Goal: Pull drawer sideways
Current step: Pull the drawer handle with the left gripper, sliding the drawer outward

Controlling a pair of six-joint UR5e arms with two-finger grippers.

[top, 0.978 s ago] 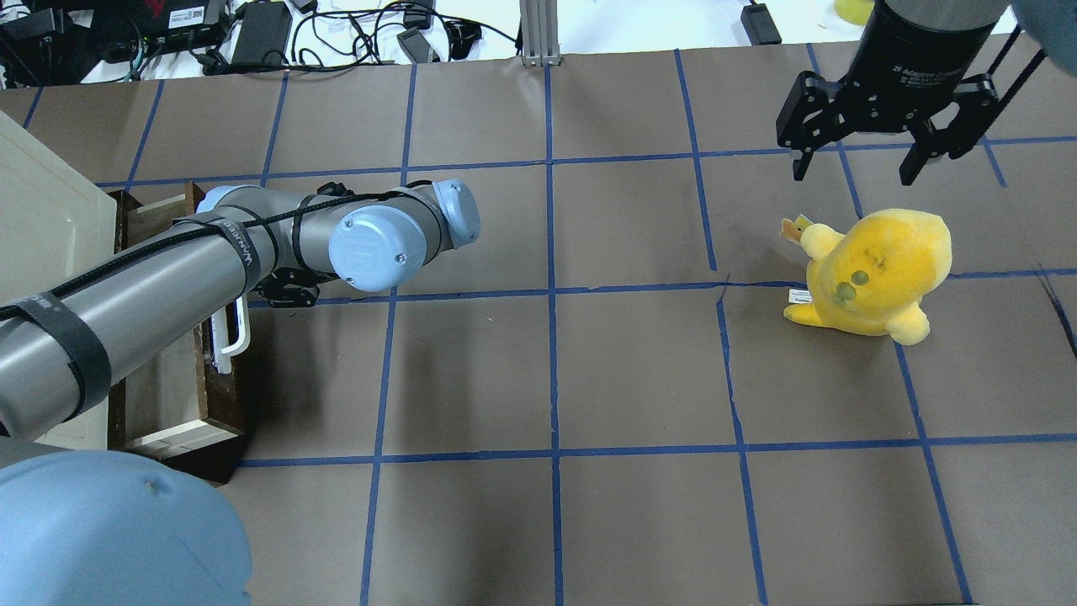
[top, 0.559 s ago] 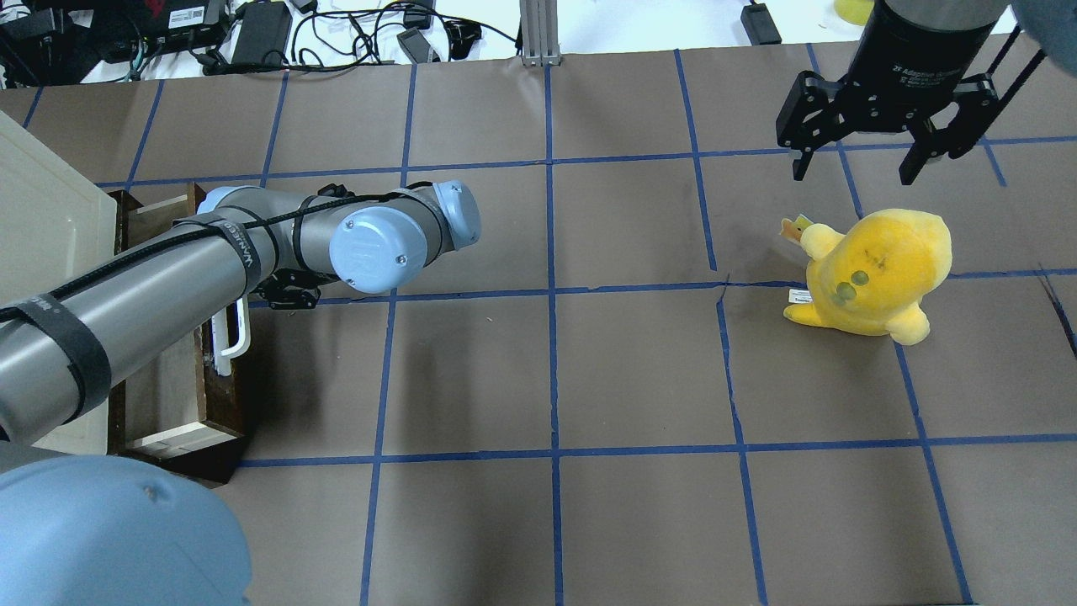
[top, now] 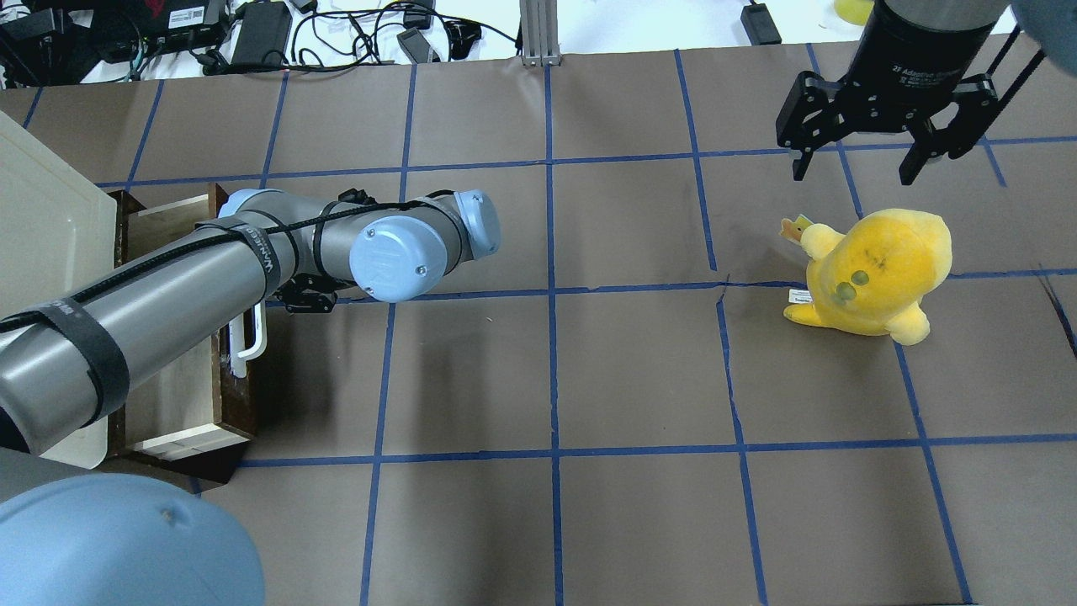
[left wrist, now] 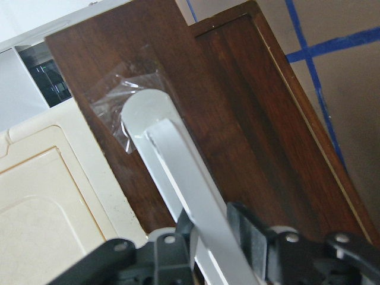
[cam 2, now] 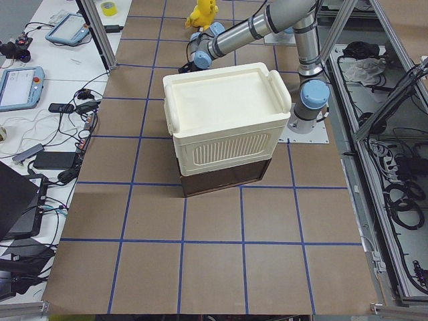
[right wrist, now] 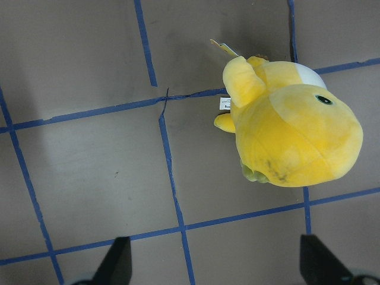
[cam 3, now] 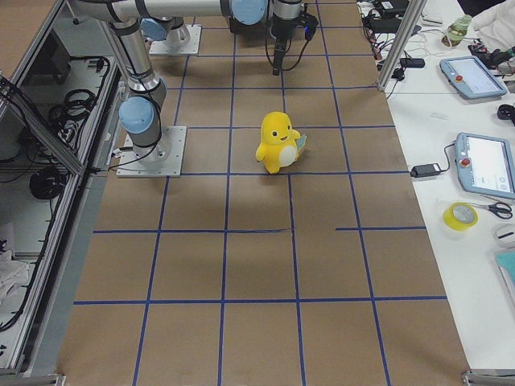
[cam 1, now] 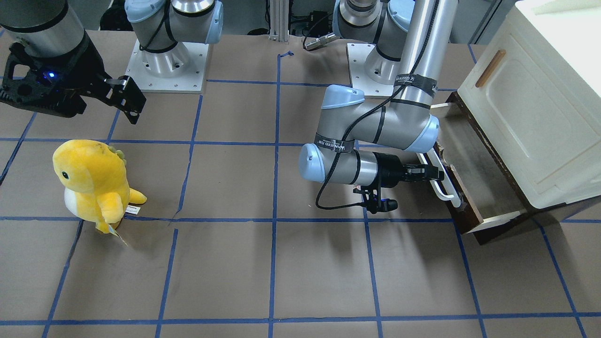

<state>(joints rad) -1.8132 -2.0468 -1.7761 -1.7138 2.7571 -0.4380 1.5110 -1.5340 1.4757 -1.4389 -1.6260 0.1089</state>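
Note:
The drawer sticks out from under the cream cabinet, pale inside, with a dark-brown front and a long white bar handle. My left gripper is shut on that handle. In the left wrist view its black fingers clamp the white bar against the brown front. In the overhead view the arm hides most of the gripper; the handle's lower end shows. My right gripper hangs open and empty above the table, near a yellow plush.
A yellow plush dinosaur stands at the right of the table, also in the right wrist view. The cabinet door has a small tan handle. Cables and boxes lie beyond the far edge.
My left arm has moved toward the table's middle with the handle held, and the drawer has slid a little further out of the cabinet. The right arm has not moved.

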